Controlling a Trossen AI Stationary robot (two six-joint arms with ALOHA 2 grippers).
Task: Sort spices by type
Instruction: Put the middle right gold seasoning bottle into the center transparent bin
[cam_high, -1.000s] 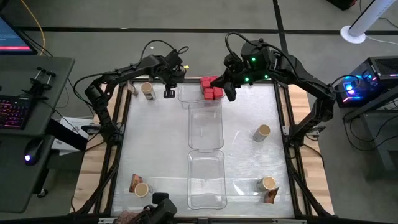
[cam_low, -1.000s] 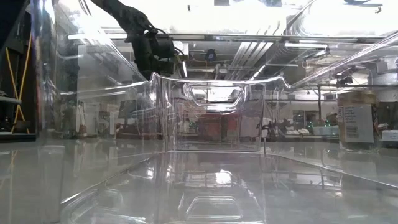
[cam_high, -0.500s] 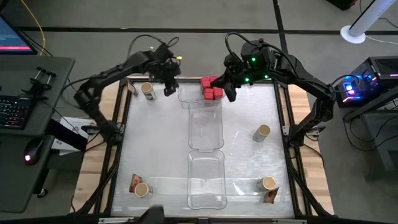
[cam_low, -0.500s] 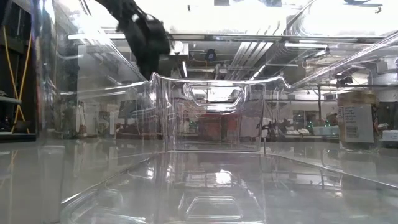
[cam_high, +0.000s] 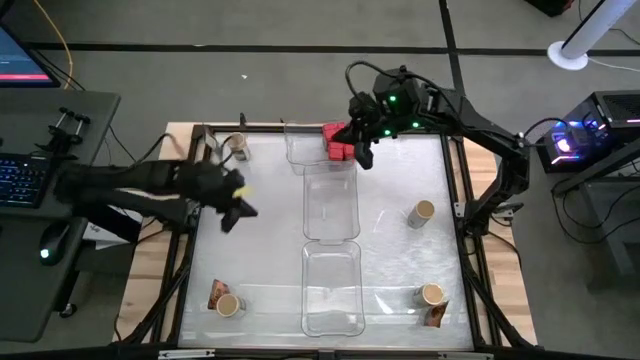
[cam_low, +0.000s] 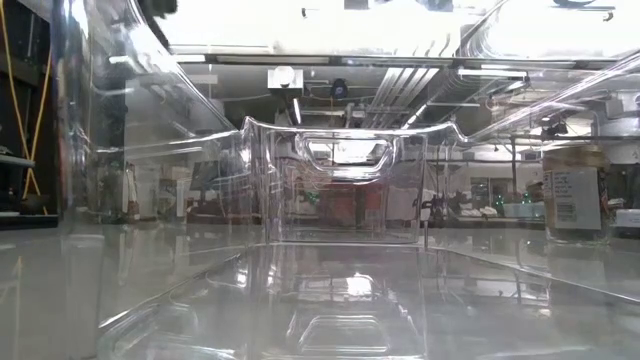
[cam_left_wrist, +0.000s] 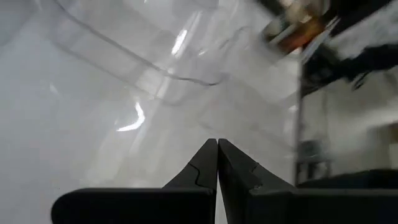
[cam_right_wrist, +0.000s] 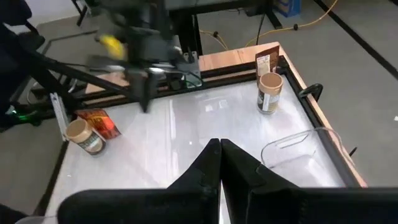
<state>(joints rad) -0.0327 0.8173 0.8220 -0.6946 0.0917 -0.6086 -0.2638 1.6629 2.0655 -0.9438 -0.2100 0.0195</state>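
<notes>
In the high view the red boxes (cam_high: 339, 143) sit clustered at the far tray's (cam_high: 305, 152) right side. My right gripper (cam_high: 361, 152) hangs shut just right of them; whether it touches them I cannot tell. My left gripper (cam_high: 236, 211), blurred, is shut over the bare table left of the middle tray (cam_high: 331, 208). One tan-topped jar (cam_high: 237, 146) stands at the far left beside a packet (cam_high: 207, 141). Another jar (cam_high: 422, 212) stands alone on the right. Jar-and-packet pairs stand near left (cam_high: 228, 305) and near right (cam_high: 431, 296). The right wrist view shows its shut fingers (cam_right_wrist: 220, 148) empty.
Three clear trays lie in a row down the table's middle, the near tray (cam_high: 332, 292) with nothing in it. A raised frame (cam_high: 190, 200) rims the table. The low view looks through the tray walls (cam_low: 340, 180) and sees a jar (cam_low: 573, 195) at the right. Bare table lies either side of the trays.
My left arm has swung fast from the far-left corner beside the jar toward the near edge, to the table's left middle, and now shows only at the low view's top left edge. My right arm has shifted a little toward the left by the red boxes. Nothing on the table has moved.
</notes>
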